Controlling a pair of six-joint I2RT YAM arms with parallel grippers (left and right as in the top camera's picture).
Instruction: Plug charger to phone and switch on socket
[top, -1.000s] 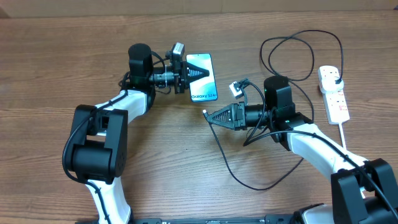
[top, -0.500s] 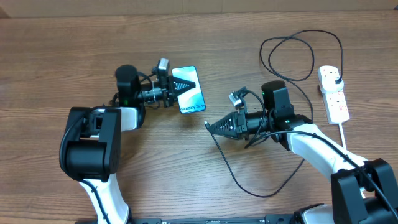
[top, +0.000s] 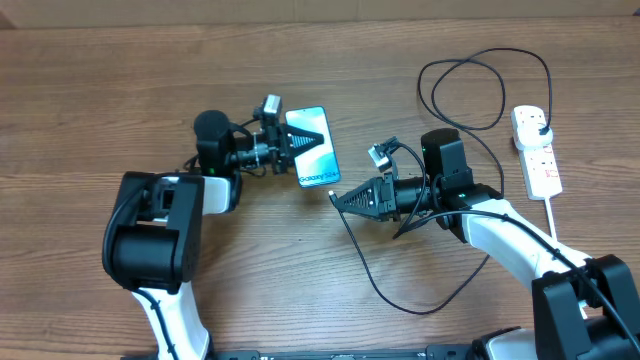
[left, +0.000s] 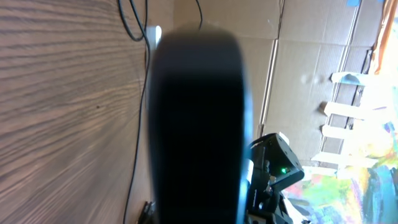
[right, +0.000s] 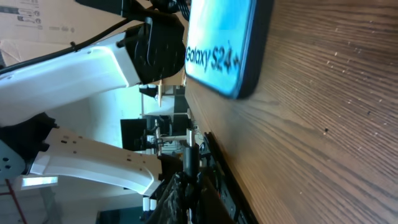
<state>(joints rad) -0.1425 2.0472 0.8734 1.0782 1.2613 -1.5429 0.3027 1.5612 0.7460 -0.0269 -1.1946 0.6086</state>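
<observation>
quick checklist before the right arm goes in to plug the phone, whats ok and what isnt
1. Grip on the phone by the left gripper: ok, its fingers are shut across the phone's upper half.
2. Hold on the charger tip by the right gripper: ok, the tip pokes out just past the fingertips.
3. Tip meeting the phone's bottom edge: not ok, a gap shows between them.
4. Phone's port facing the tip: cannot tell, no view shows the port.
5. The white plug seated in the power strip: ok, it sits on the strip's far end.
6. Strip's switch on: cannot tell.
</observation>
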